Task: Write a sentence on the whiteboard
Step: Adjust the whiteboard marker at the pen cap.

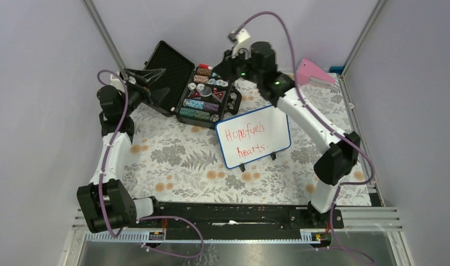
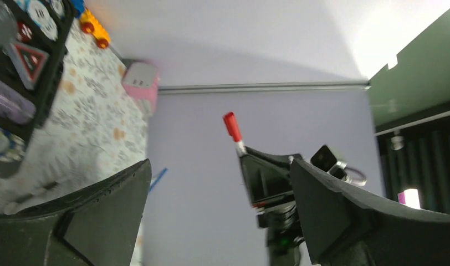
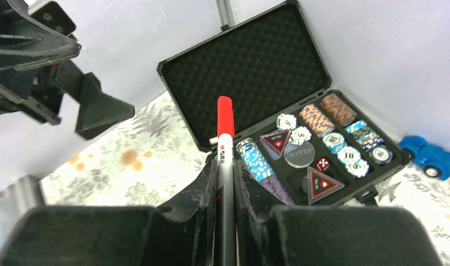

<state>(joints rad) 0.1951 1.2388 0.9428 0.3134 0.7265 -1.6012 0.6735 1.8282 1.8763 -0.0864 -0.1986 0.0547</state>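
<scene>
The whiteboard point(image 1: 254, 136) stands on its two black feet in the middle of the floral mat, tilted slightly. The sentence point(image 1: 246, 138) is in red, in two lines: "Hope fuels hearts." My right gripper point(image 1: 217, 67) is raised behind the board, over the black case, and is shut on a marker with a red cap point(image 1: 204, 66). In the right wrist view the marker point(image 3: 225, 138) sticks out between the closed fingers of the gripper point(image 3: 225, 169). My left gripper point(image 1: 159, 83) is open and empty at the case's lid. In the left wrist view its fingers point(image 2: 220, 163) are spread wide apart.
An open black case point(image 1: 170, 64) with poker chips point(image 3: 333, 138) lies at the back left of the board. A pink object point(image 1: 311, 73) sits at the back right. A blue toy car point(image 3: 430, 155) is by the back right corner of the case. Purple walls enclose the table.
</scene>
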